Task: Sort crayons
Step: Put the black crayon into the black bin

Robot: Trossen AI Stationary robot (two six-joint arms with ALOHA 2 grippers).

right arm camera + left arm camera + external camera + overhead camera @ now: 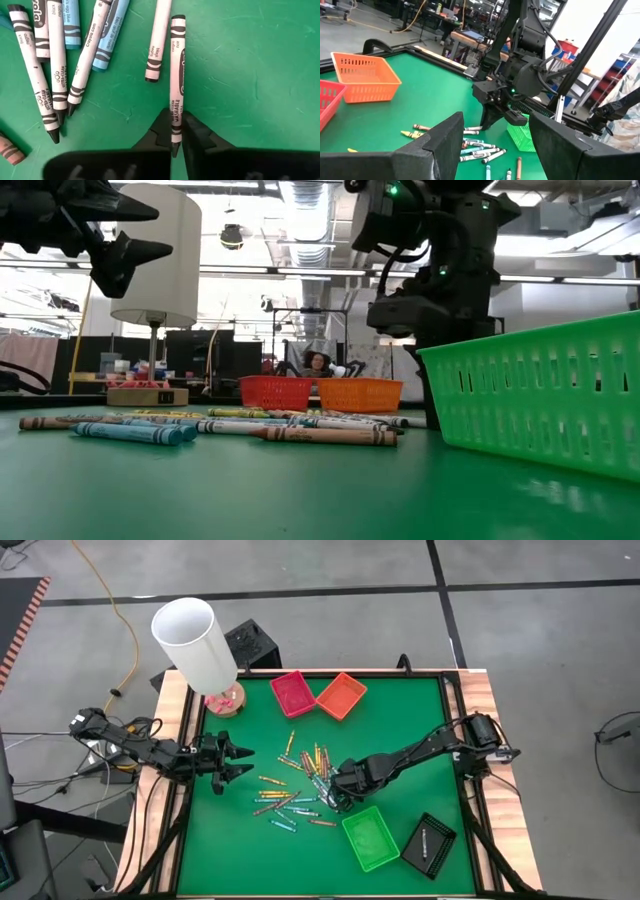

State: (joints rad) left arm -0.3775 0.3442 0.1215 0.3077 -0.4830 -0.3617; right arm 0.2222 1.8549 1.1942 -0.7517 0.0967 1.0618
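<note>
Crayons (291,790) lie scattered flat on the green tabletop (240,840), mid-surface: yellow, orange, red-brown, blue, teal and grey-white wraps, at mixed angles, some touching. A row of grey-white black-tipped ones (55,65) lies side by side next to light-blue ones (111,30). One black-labelled grey-white crayon (177,75) is pinched at its tip end between the right end effector (176,134) fingers.
</note>
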